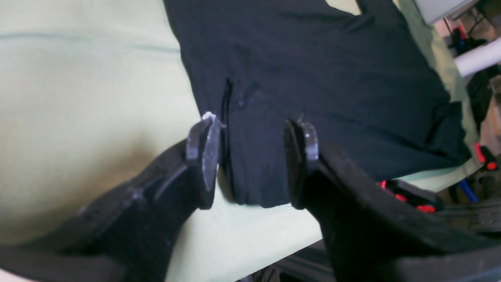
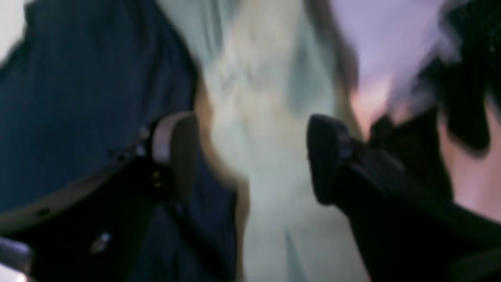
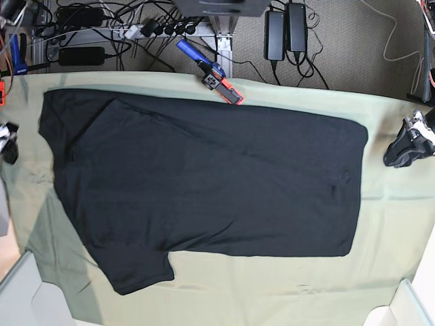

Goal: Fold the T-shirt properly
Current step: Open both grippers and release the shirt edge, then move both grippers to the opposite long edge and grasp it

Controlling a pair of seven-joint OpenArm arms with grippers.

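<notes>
At base view's left edge, the right jaws (image 3: 8, 144) are cut off.

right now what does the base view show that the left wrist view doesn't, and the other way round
Only the base view: the black power adapters beyond the cloth's far edge.

Only the left wrist view: the left gripper close up, its two jaws apart with nothing between them.

Both: the black T-shirt spread on the pale green cloth.
</notes>
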